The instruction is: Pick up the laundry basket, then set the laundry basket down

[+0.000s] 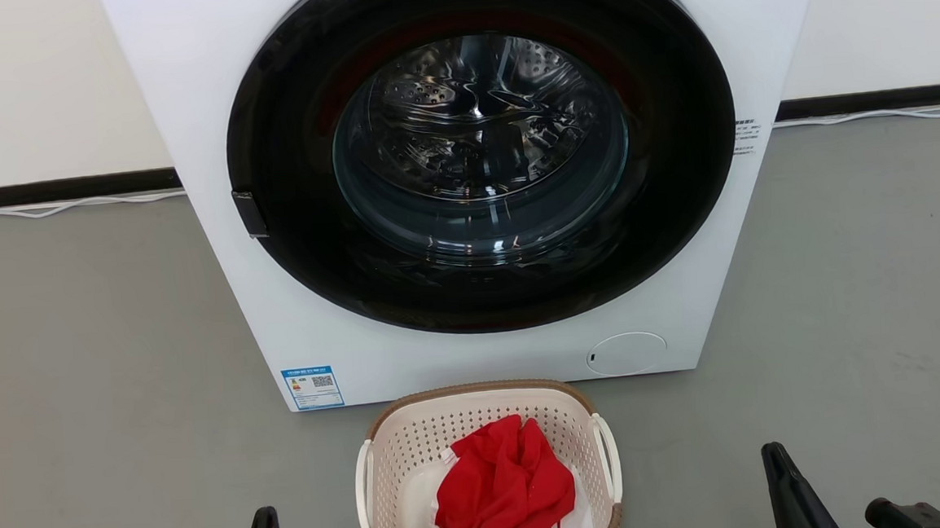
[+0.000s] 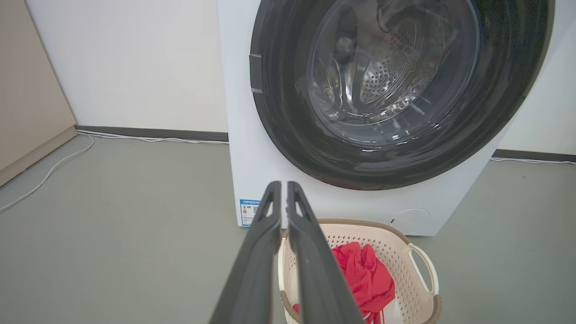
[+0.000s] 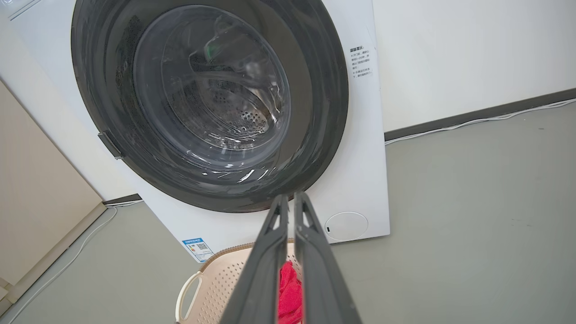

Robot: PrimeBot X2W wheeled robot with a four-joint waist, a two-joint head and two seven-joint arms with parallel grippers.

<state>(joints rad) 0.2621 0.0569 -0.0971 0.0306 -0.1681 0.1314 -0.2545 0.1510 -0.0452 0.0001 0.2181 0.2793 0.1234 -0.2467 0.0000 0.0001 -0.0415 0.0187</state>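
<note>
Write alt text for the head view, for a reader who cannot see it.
A small cream-white perforated plastic laundry basket with a brown rim, holding red cloth, stands on the grey floor before a large white washing machine with a round dark door. The left claw and right claw show at the bottom, flanking the basket without touching it.

The right gripper (image 3: 290, 196), fingers nearly touching, points at the white washing machine (image 3: 360, 171). Just before it, on the grey floor (image 3: 472, 225), the laundry basket (image 3: 216, 283) holds red cloth (image 3: 289, 292).
</note>
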